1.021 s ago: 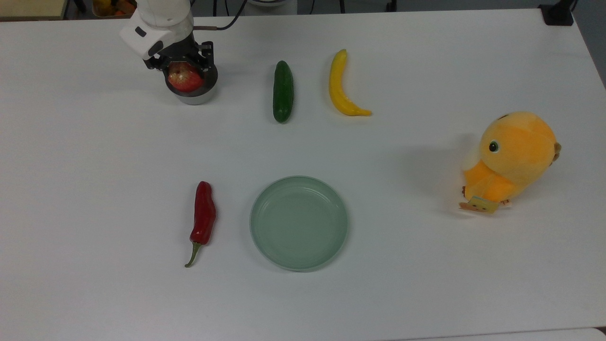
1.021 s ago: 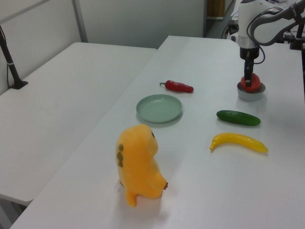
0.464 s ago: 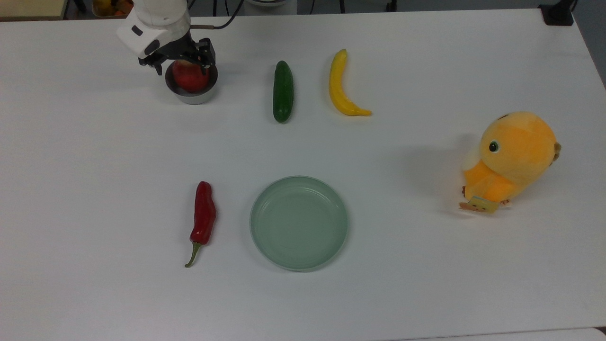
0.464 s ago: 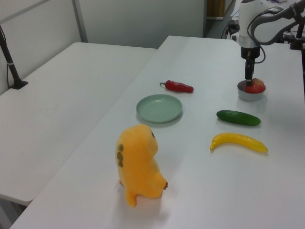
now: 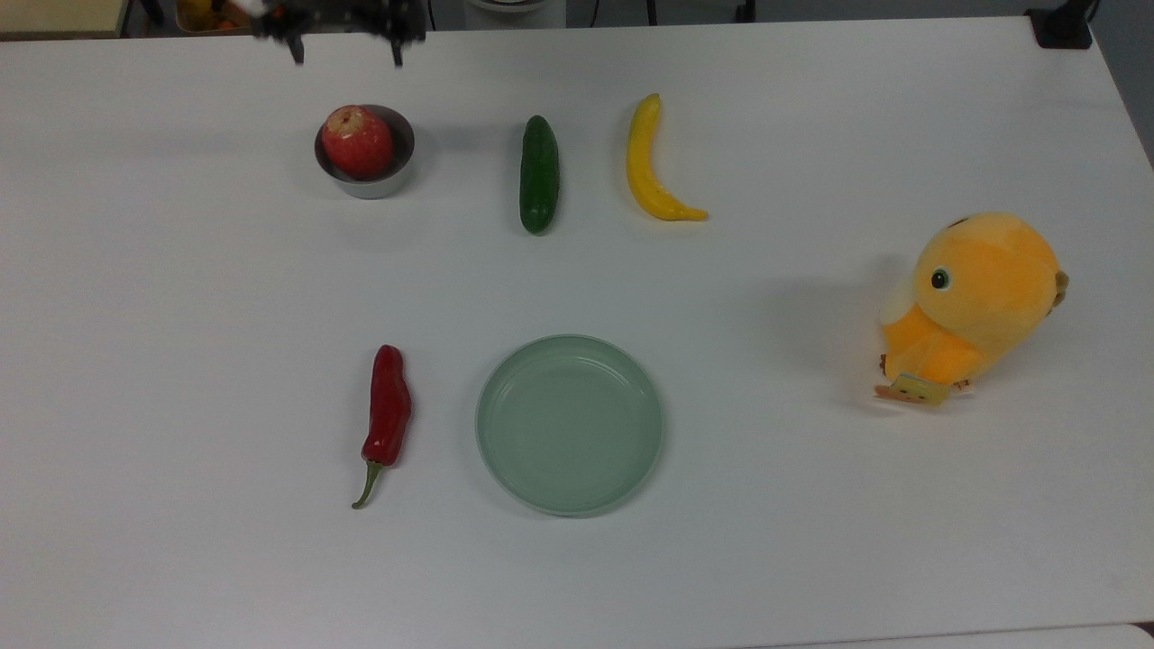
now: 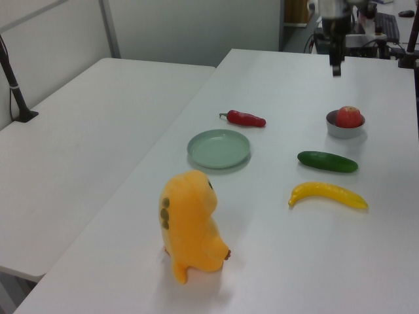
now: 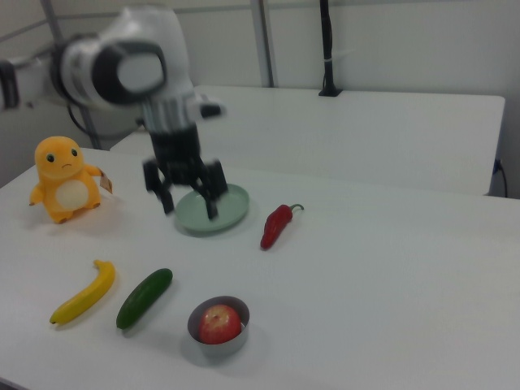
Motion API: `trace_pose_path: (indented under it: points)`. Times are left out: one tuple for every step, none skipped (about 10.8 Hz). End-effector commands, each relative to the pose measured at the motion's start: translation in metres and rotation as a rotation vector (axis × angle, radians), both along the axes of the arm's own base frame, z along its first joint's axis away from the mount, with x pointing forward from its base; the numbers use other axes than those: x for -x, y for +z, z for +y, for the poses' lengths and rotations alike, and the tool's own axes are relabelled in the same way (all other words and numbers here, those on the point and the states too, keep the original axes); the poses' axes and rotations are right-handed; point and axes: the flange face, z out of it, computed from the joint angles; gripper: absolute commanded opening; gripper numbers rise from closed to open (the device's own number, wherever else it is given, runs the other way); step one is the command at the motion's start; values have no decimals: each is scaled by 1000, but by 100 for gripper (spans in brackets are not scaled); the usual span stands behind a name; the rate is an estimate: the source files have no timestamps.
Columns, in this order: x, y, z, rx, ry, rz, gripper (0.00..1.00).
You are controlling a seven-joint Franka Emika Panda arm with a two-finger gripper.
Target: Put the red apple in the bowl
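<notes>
The red apple sits inside the small grey bowl at the top view's upper left, its speckled stem end up. It also rests in the bowl as the apple in the left view, and as the apple in the bowl near the right view's bottom. My gripper hangs open and empty, lifted well above and behind the bowl; the gripper has its two fingers spread wide apart. In the left view the gripper hovers high over the table's far end.
A green cucumber and a yellow banana lie to the right of the bowl in the top view. A red chili pepper and a pale green dish sit nearer the front. An orange plush toy stands far right.
My gripper let go of the apple and rose up and away from the bowl toward the table's far edge. The apple stays in the bowl.
</notes>
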Motion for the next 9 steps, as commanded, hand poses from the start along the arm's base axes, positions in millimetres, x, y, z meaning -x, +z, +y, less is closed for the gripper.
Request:
trace_pose_path:
  points:
    - [14, 109, 29, -174, -29, -76, 100]
    - [21, 126, 36, -212, -74, -111, 100]
    - [24, 132, 44, -218, -122, -126, 100]
    - [22, 129, 61, -219, -105, -124, 100]
    - [18, 125, 71, -221, -83, -142, 100]
    - [11, 120, 73, -222, -78, -190, 100]
    - [4, 112, 74, -223, -63, -231, 100]
    - [-4, 106, 73, -222, -55, -278, 100]
    - [-9, 104, 72, -221, -56, -317, 100]
